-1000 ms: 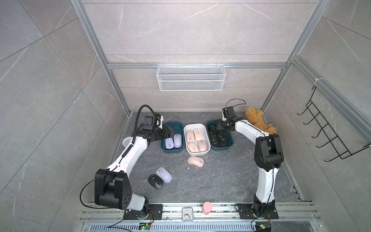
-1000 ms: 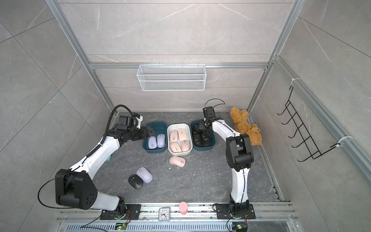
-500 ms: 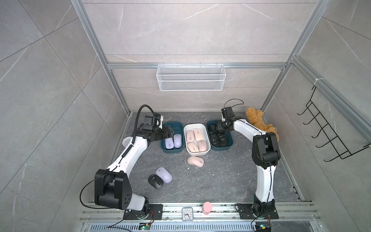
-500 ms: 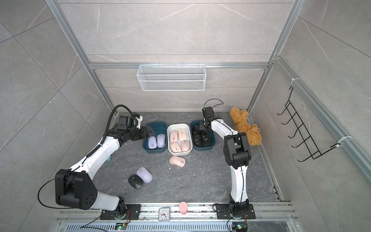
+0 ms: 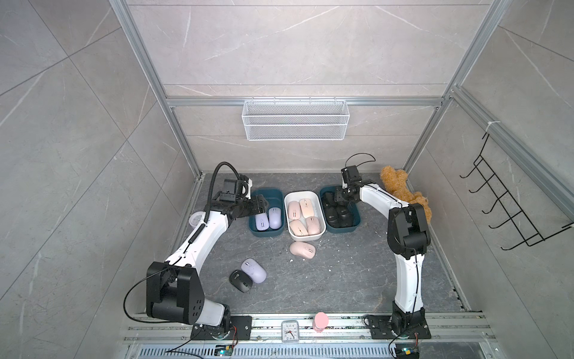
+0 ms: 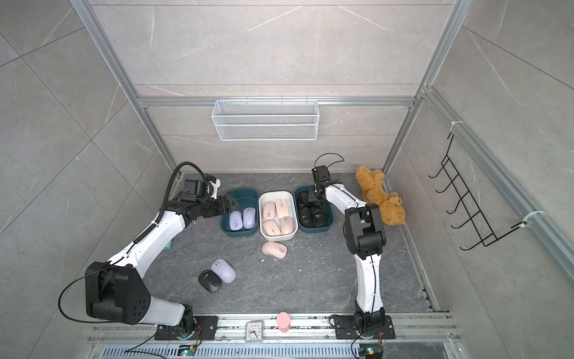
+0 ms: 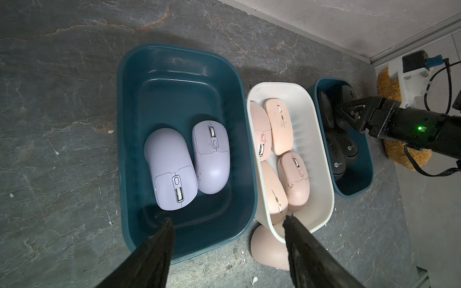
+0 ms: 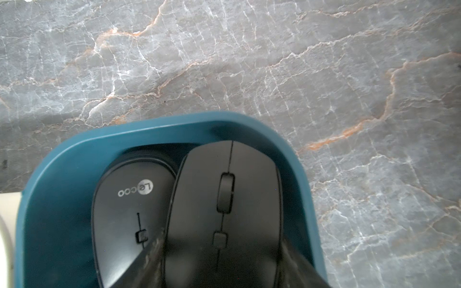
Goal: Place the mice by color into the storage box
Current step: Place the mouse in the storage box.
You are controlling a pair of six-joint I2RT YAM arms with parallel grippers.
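Left gripper (image 7: 227, 219) hangs over the left teal bin (image 7: 179, 67), jaws spread with nothing between them; two lavender mice (image 7: 172, 162) lie side by side inside. Right gripper (image 8: 222, 239) is down in the right teal bin (image 8: 62, 174), jaws bracketing a black mouse (image 8: 224, 189); cannot tell whether they press on it. On the floor in a top view: loose pink mouse (image 5: 302, 249), loose lavender mouse (image 5: 254, 270), and loose black mouse (image 5: 239, 280) just beside it.

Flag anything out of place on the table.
Unsorted on the tabletop: a pink mouse just in front of the white bin, and a lavender mouse touching a black mouse nearer the front. White crumbs litter the surface; a plush bear slumps in the back corner.
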